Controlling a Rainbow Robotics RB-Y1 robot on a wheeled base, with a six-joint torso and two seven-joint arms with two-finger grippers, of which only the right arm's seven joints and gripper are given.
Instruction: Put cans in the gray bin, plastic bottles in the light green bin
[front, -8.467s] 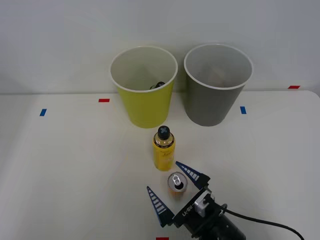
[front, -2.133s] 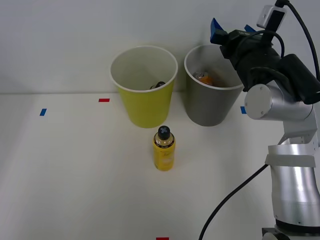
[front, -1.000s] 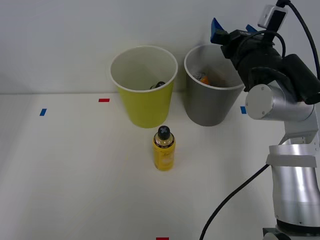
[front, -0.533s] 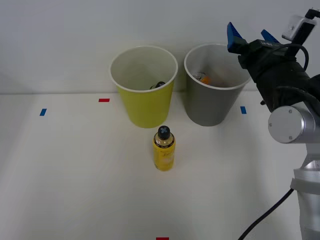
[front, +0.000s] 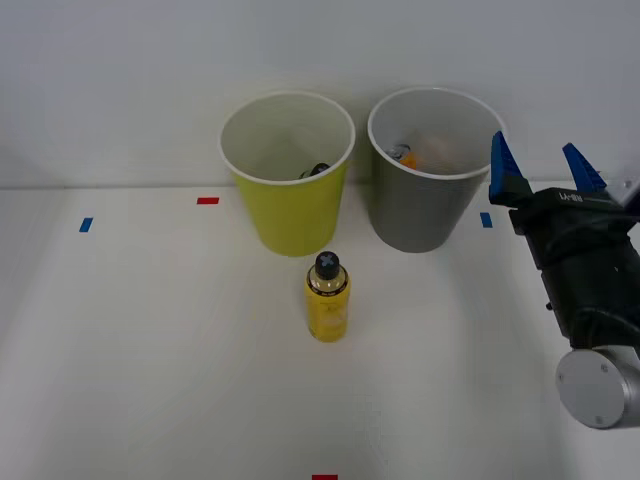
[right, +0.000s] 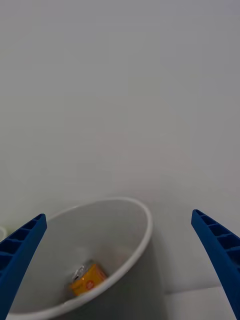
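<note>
In the gray bin: the orange can (right: 87, 280) is lying on its side at the bottom, its silver top showing; from the front it is peeking over the near rim.
Gray bin (front: 432, 215): it is standing upright at the back of the table, on the right of the pair, its pale rim just beside the green bin's rim.
Light green bin (front: 290, 215): it is standing upright to the left of the gray bin, with a small dark object showing low inside it; what that is cannot be told.
Bottle (front: 327, 297): the yellow bottle with the black cap is standing upright on the table, just in front of the light green bin and apart from it.
Right pincer (front: 541, 172): it is hanging open and empty, its blue fingers (front: 501, 170) spread wide and pointing about level toward the back wall, just to the right of the gray bin's rim and not touching it.
Table (front: 150, 350): the white top is carrying small red and blue tape marks near its edges.
</note>
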